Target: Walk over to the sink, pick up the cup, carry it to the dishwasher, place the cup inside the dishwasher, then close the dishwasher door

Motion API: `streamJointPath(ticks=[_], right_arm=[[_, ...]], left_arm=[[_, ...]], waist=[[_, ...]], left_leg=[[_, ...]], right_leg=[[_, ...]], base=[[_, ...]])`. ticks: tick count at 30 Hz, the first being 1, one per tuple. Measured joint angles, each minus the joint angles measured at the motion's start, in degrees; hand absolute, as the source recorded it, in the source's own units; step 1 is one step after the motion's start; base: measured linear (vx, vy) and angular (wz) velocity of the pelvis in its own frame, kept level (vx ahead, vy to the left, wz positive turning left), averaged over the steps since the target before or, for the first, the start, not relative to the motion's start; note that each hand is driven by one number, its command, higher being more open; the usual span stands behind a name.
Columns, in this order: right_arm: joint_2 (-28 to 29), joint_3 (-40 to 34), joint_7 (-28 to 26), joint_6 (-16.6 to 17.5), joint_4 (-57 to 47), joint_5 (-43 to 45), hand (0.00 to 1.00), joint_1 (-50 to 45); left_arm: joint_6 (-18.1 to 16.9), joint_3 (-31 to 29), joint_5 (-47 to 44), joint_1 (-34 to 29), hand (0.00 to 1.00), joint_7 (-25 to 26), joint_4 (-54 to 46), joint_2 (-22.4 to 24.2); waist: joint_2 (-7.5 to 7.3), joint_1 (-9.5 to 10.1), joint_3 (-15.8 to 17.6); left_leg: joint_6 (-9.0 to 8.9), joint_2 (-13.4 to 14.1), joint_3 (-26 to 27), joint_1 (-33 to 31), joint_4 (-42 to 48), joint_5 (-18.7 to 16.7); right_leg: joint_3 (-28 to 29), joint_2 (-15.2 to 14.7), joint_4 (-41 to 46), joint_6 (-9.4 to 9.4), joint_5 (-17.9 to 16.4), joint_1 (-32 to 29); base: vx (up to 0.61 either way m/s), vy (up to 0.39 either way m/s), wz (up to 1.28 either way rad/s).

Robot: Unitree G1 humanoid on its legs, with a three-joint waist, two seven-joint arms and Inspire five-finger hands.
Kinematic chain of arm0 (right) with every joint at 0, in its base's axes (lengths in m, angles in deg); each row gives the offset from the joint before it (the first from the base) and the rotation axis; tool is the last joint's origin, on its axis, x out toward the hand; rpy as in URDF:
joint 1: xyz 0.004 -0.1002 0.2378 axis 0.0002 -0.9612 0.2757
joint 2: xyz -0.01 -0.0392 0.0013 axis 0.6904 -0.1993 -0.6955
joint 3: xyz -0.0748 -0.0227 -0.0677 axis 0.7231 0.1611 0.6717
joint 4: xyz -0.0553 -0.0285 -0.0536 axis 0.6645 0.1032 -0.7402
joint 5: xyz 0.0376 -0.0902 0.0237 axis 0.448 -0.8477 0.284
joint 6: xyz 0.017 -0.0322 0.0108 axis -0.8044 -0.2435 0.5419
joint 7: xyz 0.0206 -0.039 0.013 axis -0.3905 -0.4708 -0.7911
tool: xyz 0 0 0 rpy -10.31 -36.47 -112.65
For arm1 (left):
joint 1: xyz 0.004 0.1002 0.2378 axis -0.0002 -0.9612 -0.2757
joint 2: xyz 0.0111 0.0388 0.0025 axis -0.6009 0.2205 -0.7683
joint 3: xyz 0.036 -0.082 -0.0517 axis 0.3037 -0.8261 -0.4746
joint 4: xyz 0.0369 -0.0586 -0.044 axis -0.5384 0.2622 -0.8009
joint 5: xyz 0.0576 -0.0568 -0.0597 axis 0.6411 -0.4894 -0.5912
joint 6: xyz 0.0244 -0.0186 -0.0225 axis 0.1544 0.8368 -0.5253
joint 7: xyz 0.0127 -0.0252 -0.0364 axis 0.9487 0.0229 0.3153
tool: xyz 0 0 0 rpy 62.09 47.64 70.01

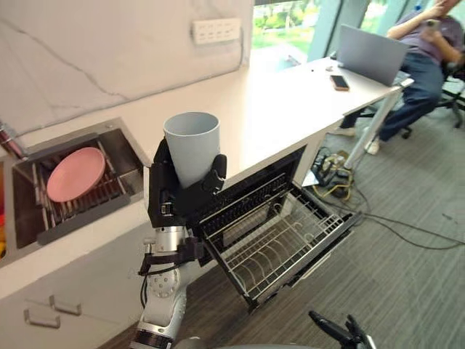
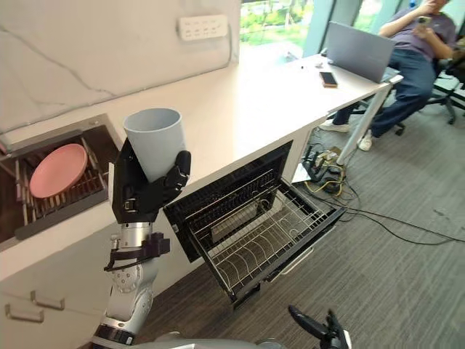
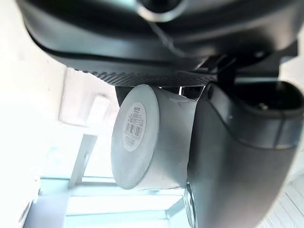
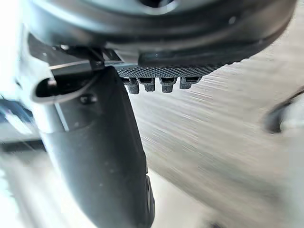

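The left hand (image 1: pixel 178 196) is holding the grey cup (image 1: pixel 192 145) upright, fingers curled round its lower half, so pickup looks done, while the open dishwasher (image 1: pixel 283 233), lying below and right of that hand, is awaiting placing and door-closing; the right hand (image 1: pixel 334 331) is moving, fingers spread wide.

A white veined wall (image 1: pixel 87 58) with a socket strip (image 1: pixel 216 30) backs the white counter (image 1: pixel 276 102). Daylight comes through the window (image 1: pixel 280 22). The floor (image 1: pixel 414 291) is grey carpet; a person (image 1: pixel 427 43) sits at a laptop (image 1: pixel 370 54).
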Motion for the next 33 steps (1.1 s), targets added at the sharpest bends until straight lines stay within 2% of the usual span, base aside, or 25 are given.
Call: streamJointPath(ticks=[1, 2, 3, 4, 5, 6, 7, 8, 9, 12, 15, 16, 17, 20, 25, 33], right_arm=[[0.06, 0.00, 1.82, 0.17, -6.64, 0.00, 1.00, -1.08], [0.06, -0.02, 3.60, 0.32, -13.15, -0.57, 1.00, -1.66], [0.03, -0.22, 4.28, 0.52, -16.10, -0.71, 1.00, -1.65], [0.05, -1.19, 5.15, 1.08, -21.91, -1.46, 1.00, -1.55], [0.04, -2.05, 5.41, 1.30, -26.60, -2.24, 1.00, -1.46], [0.04, -3.01, 4.61, 1.39, -33.59, -1.98, 1.00, -0.80], [0.04, -3.66, 2.97, 1.61, -36.99, -0.42, 1.00, -0.15], [-0.02, -4.97, -0.17, 1.99, -42.80, 2.56, 1.00, 1.54], [-0.05, -6.27, -3.81, 2.07, -48.62, 6.80, 1.00, 3.21], [-0.99, -4.56, -9.30, 2.32, -58.78, 14.68, 1.00, 7.78], [-2.17, 1.58, -13.78, 0.22, -60.30, 19.67, 1.00, 12.84], [-2.44, 5.07, -16.13, -1.44, -60.29, 22.16, 1.00, 14.11], [-2.40, 8.56, -17.67, -2.76, -60.28, 23.49, 1.00, 14.39], [-1.35, 14.72, -19.97, -4.76, -60.18, 24.39, 1.00, 14.36], [-0.73, 17.50, -22.34, -5.93, -60.21, 27.38, 1.00, 14.35], [-1.02, 23.19, -22.48, -8.04, -60.15, 27.64, 1.00, 14.34]], left_arm=[[-0.03, 0.08, 1.07, 0.51, 0.00, 0.45, 0.00, 0.22], [-0.02, 0.01, 3.39, 1.17, 0.00, 1.92, -0.01, 0.07], [-0.02, -0.14, 4.64, 1.37, 0.00, 2.73, -0.06, -0.12], [0.11, -0.39, 7.55, 1.44, 0.00, 4.28, -0.16, -0.58], [0.41, -0.89, 9.45, 1.40, 0.00, 5.09, -0.52, -0.99], [1.07, -2.27, 11.12, 1.24, 0.00, 5.73, -2.33, -2.00], [1.10, -3.21, 11.72, 1.27, 0.00, 6.28, -3.10, -2.57], [1.15, -5.33, 12.73, 1.52, 0.00, 6.80, -3.85, -2.86], [1.73, -6.83, 14.58, 1.94, 0.00, 8.02, -3.81, -2.69], [2.69, -6.88, 20.69, 1.94, 0.00, 12.54, -3.06, -1.48], [3.85, -6.04, 27.40, 2.10, 0.00, 16.62, -2.98, -1.38], [4.35, -5.08, 29.92, 2.53, 0.00, 18.58, -2.18, -1.16], [5.04, -3.87, 31.58, 3.06, 0.00, 20.08, -1.13, -0.48], [6.73, -1.41, 35.82, 3.23, 0.00, 23.14, 0.53, 0.37], [8.48, 0.92, 39.17, 3.45, 0.00, 25.01, 3.59, 0.35], [7.87, 4.70, 41.36, 3.49, 0.00, 26.40, 3.66, 0.24]], waist=[[0.32, -0.59, -0.19], [0.50, -1.17, -0.37], [0.37, -1.55, -0.37], [0.17, -1.97, -0.64], [0.18, -1.98, -1.04], [0.13, -1.75, -1.13], [0.06, -1.63, -1.11], [0.00, -2.14, -0.91], [-0.09, -2.45, -0.88], [-0.17, -2.48, -0.84], [-0.20, -1.62, -0.91], [-0.13, -1.13, -0.96], [-0.03, -0.10, -1.01], [0.02, 0.81, -1.01], [0.00, 1.12, -1.02], [0.04, 1.58, -1.09]], left_leg=[[0.04, -0.09, 2.00, 1.03, -1.45, 0.06], [0.09, -0.07, 4.83, 2.52, -2.73, 0.53], [0.35, -0.08, 6.18, 3.27, -3.16, 0.71], [0.93, 0.01, 9.04, 4.59, -3.52, 1.00], [0.98, 0.35, 10.69, 4.84, -3.45, 1.00], [1.01, 0.78, 10.54, 4.63, -3.56, 1.00], [1.05, 0.97, 10.44, 4.44, -3.87, 0.96], [1.04, 1.43, 10.46, 3.88, -4.15, 0.96], [0.99, 1.93, 10.37, 3.71, -4.13, 0.97], [0.42, 1.94, 7.94, 4.97, -5.11, 0.94], [0.00, 1.56, 7.95, 5.07, -5.52, 1.17], [0.05, 1.23, 7.81, 4.80, -5.67, 1.22], [0.26, 0.72, 7.64, 4.67, -5.89, 1.42], [0.65, -0.04, 6.43, 4.02, -5.94, 1.74], [1.52, -1.27, 4.94, 3.56, -6.95, 2.25], [2.77, -2.91, 3.38, 3.36, -8.65, 3.21]], right_leg=[[-1.67, 0.45, 5.61, -0.04, -0.03, -4.12], [-5.73, 0.24, 11.00, -0.08, -0.05, -7.79], [-8.11, -0.18, 12.75, -0.19, 0.05, -9.02], [-13.26, -0.91, 13.11, -0.60, 0.71, -9.93], [-17.02, -0.97, 10.75, -0.91, 1.59, -9.75], [-20.74, -0.39, 5.48, -2.05, 3.43, -8.92], [-22.28, -0.09, 2.36, -2.31, 4.46, -8.18], [-23.57, 0.96, -2.76, -2.78, 7.05, -7.11], [-23.42, 2.15, -6.72, -3.15, 9.60, -5.82], [-23.56, 3.03, -10.13, -3.35, 11.36, -3.13], [-23.49, 3.07, -12.11, -3.29, 12.84, -2.44], [-23.61, 2.89, -13.57, -3.15, 13.65, -1.94], [-23.80, 2.78, -14.36, -3.01, 14.06, -1.70], [-24.95, 2.16, -14.36, -2.70, 14.27, -1.74], [-26.42, 1.17, -14.36, -2.37, 14.48, -1.76], [-28.25, -0.15, -14.36, -1.79, 14.92, -1.70]], base=[[-0.03, 0.148, -1.16], [-0.02, 0.180, -1.20], [0.01, 0.168, -1.21], [0.03, 0.121, -1.09], [0.05, 0.061, -1.42], [0.05, -0.008, -1.22], [0.06, -0.084, -1.17], [0.04, -0.117, -0.77], [0.02, -0.125, -0.55], [0.00, -0.073, -0.07], [-0.07, -0.028, 0.01], [-0.08, -0.009, 0.06], [-0.07, -0.008, 0.09], [-0.03, 0.010, 0.20], [-0.01, 0.026, 0.16], [-0.03, 0.023, 0.12]])
